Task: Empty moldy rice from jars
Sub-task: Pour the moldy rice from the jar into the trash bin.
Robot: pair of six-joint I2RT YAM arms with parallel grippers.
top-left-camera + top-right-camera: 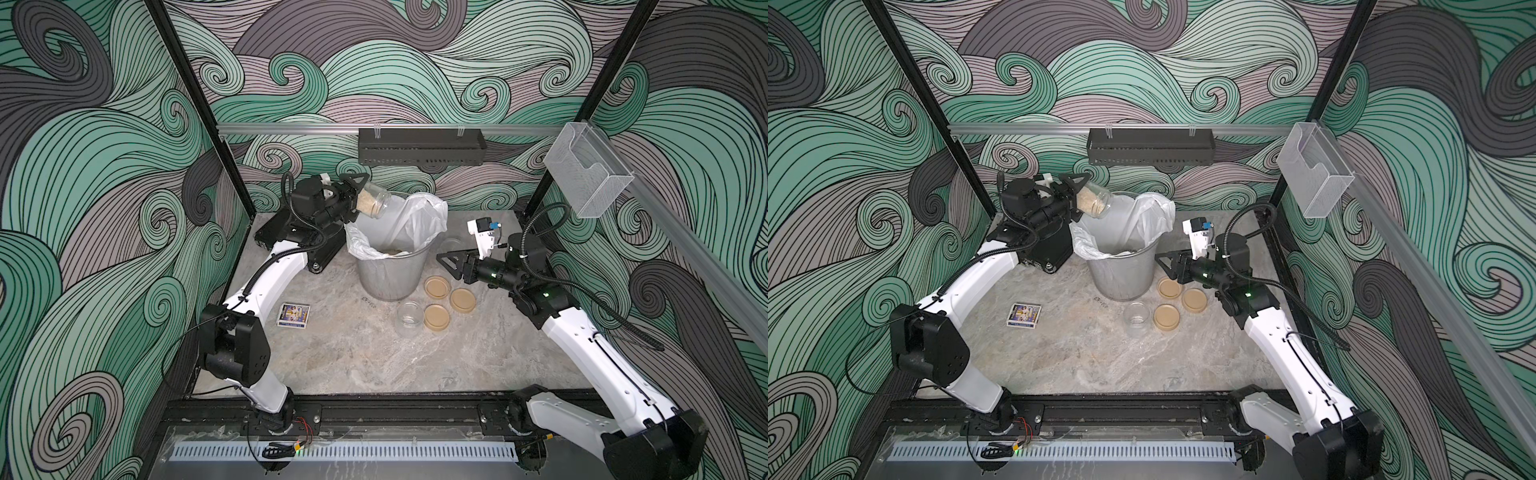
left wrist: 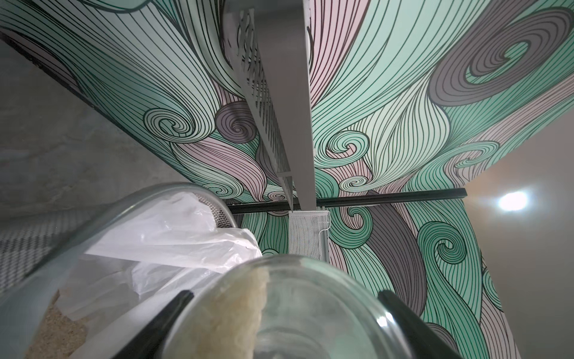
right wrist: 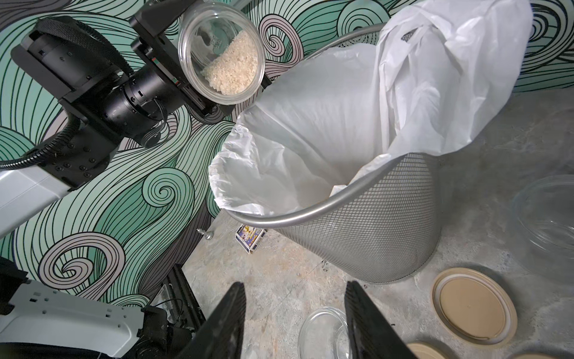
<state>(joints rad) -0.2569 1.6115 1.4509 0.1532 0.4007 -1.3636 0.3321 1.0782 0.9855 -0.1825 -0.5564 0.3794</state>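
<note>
Tool of left arm (image 1: 360, 198) clamping tilted jar (image 1: 376, 203) above wastebasket (image 1: 390, 274), right tool (image 3: 295, 289) raised, jaws apart, empty

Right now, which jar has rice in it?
The jar tilted toward the wastebasket in the left gripper: pale rice shows through its side. The jar by the lids and the far jar beside the wastebasket stand empty.

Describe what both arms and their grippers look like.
The left arm and right arm have white shells between black joint housings. A black ribbed cable loops past each wrist. The left gripper and right gripper carry black fingers with open triangular frames. A white camera mount tops the right wrist.
</note>
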